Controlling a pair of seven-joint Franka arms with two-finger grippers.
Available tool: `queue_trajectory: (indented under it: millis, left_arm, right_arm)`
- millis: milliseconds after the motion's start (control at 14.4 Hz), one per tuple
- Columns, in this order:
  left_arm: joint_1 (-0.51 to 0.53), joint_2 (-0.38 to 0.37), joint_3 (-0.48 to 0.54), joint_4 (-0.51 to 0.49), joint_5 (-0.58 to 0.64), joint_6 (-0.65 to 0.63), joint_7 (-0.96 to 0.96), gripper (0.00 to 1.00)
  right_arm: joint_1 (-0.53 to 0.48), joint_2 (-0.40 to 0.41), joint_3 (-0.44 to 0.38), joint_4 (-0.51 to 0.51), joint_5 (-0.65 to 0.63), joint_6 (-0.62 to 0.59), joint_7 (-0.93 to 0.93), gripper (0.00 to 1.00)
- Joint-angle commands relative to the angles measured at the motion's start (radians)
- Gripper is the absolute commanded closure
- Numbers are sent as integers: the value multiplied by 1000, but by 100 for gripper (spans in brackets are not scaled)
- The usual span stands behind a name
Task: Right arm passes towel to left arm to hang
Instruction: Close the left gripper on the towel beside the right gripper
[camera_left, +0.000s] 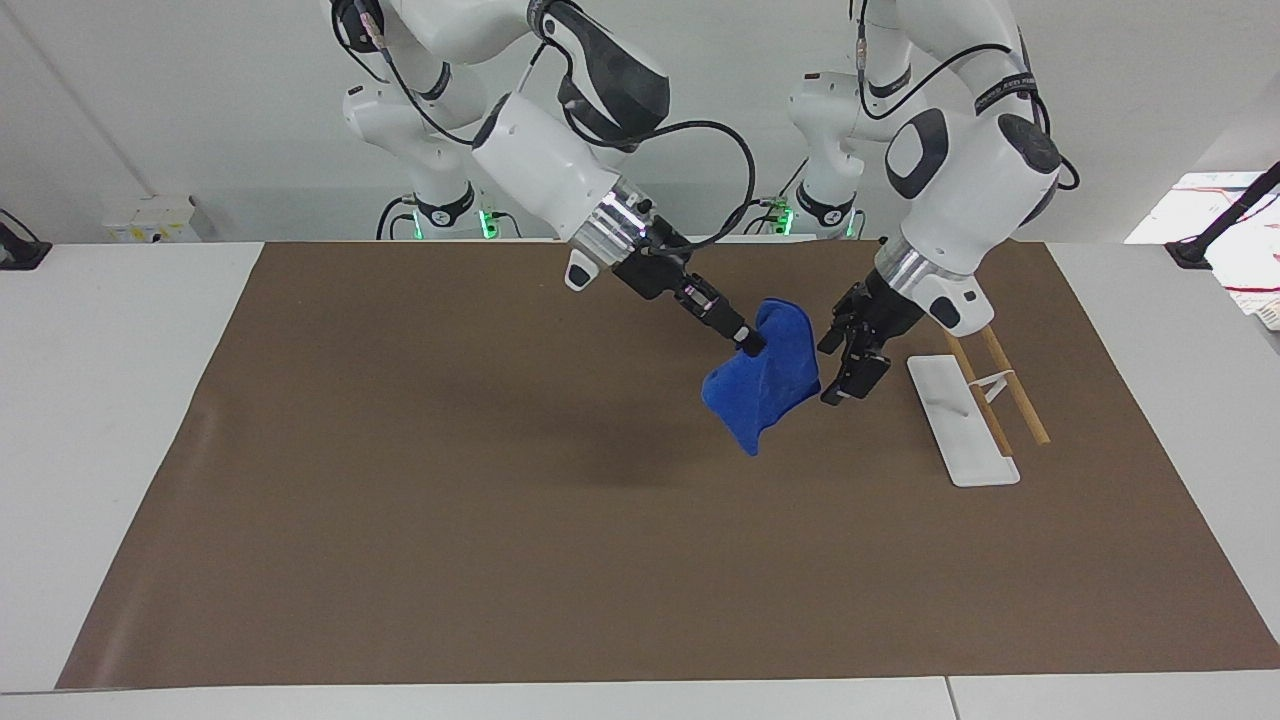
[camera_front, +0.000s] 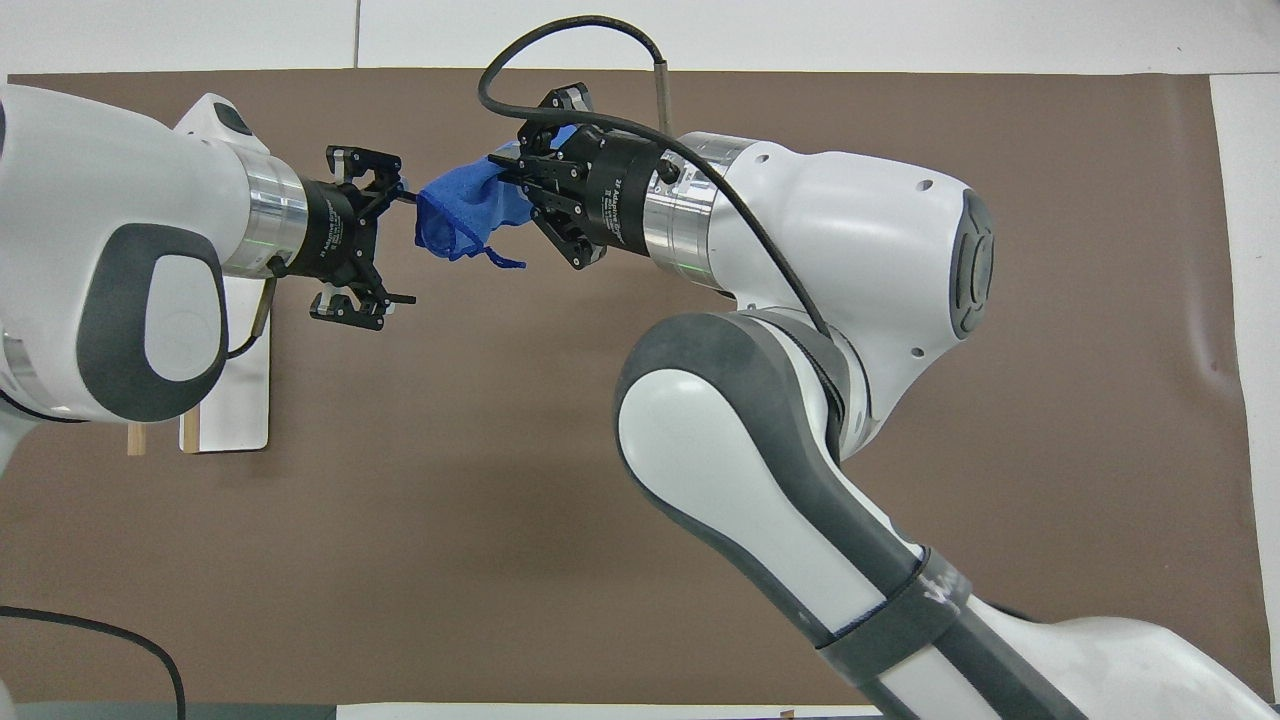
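Note:
The blue towel (camera_left: 765, 385) hangs in the air over the brown mat, bunched and drooping. My right gripper (camera_left: 745, 343) is shut on its upper fold, and in the overhead view the same right gripper (camera_front: 510, 175) pinches the towel (camera_front: 460, 210). My left gripper (camera_left: 832, 370) is open and level with the towel, right beside its free edge. From above, the left gripper (camera_front: 398, 245) has one fingertip at the cloth's edge and the other well apart. I cannot tell whether it touches the cloth.
A small hanging rack stands toward the left arm's end of the mat: a white base plate (camera_left: 960, 425) with two wooden rods (camera_left: 1015, 395) on a wire stand. In the overhead view the left arm covers most of the base plate (camera_front: 235, 400). The brown mat (camera_left: 450, 500) covers the table.

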Motion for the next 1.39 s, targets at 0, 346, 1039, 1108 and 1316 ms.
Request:
queue_trajectory:
  millis: [0,346,1039,1108,1316]
  left_arm:
    - [-15,11,12,-13,-52,64,-94,0]
    - [-16,16,14,0,-88,113,-171,100]
    - [-4,13,14,7,-86,135,-166,100]
    - [-3,13,15,4,-86,135,-162,100]
    - [4,13,23,4,-76,138,-148,100]
  right_arm:
    - [4,13,3,17,12,19,-6,100]
    - [3,13,3,15,12,19,-9,100]
    - [4,13,3,15,12,19,-10,100]
    - [4,13,3,15,10,19,-12,100]
    - [1,13,3,15,9,19,-12,100]
